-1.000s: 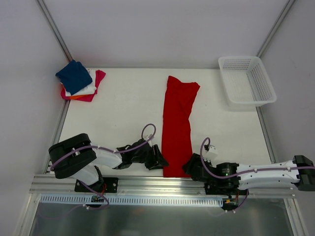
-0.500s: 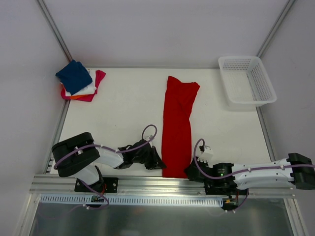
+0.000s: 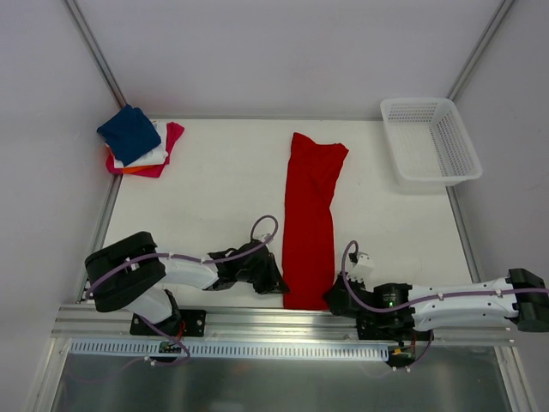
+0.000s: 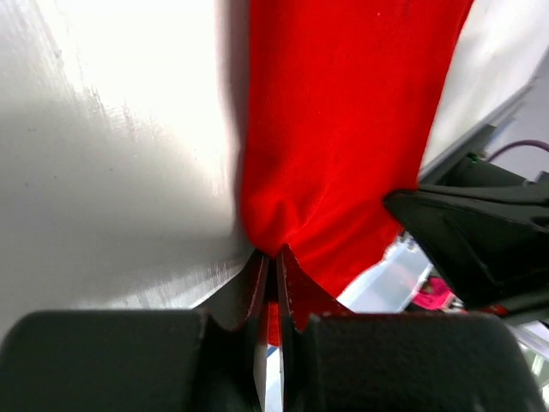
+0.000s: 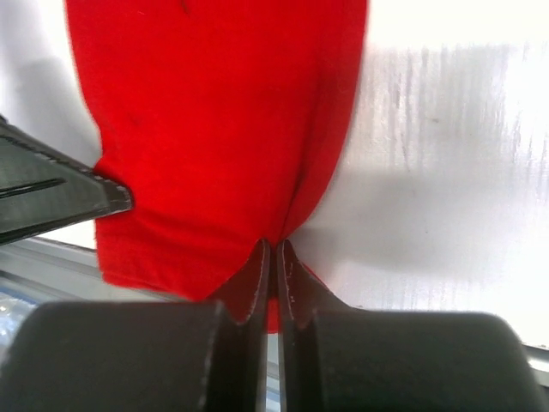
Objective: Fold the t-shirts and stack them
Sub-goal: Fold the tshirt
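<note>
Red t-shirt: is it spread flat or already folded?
Partly folded: the red t-shirt lies as a long narrow strip, not spread out. The left gripper and right gripper pinch its near end.

Both arms lie low, forearms reaching inward toward each other. Left gripper and right gripper point at one another, jaws fully closed, each pinching one side edge of the red t-shirt

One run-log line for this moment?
left gripper: shut on red t-shirt | right gripper: shut on red t-shirt | phase: near edge pinched
</note>
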{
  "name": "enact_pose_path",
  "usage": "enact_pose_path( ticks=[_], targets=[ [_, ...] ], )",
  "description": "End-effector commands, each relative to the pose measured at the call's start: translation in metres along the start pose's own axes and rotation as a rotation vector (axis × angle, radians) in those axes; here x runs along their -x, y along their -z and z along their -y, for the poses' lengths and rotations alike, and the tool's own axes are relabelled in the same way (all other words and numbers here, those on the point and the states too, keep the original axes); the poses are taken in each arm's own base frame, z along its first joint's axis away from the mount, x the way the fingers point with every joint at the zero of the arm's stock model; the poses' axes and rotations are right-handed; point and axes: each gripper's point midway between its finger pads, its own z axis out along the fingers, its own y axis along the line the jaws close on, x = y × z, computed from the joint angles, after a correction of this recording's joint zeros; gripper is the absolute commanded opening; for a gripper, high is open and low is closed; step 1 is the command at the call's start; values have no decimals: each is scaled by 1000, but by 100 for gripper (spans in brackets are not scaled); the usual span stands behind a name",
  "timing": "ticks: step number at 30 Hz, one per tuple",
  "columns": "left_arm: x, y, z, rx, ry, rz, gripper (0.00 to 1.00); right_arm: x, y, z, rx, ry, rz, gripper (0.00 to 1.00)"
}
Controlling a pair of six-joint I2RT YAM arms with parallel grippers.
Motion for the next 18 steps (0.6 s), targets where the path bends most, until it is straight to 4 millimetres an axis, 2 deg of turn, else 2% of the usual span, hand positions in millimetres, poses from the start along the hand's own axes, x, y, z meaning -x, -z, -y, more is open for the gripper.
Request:
enact_pose_path(
  ticks=[1, 5, 6, 8, 15, 18],
  targets=[
    [10, 9, -18, 144, -82, 42, 0, 21, 12, -7, 5, 43, 60, 0],
    [27, 20, 3, 115, -109, 83, 0, 39, 25, -19, 23, 60, 106, 0],
    [30, 23, 2, 126, -117, 87, 0, 43, 28, -17, 12, 73, 117, 0],
    [39, 27, 12, 110, -123, 110, 0, 53, 33, -20, 16, 84, 142, 0],
    [68, 35, 34, 89, -161, 153, 0, 80, 37, -22, -2, 92, 200, 0],
    [83, 38, 49, 67, -175, 176, 0, 94, 39, -22, -22, 106, 223, 0]
  ],
)
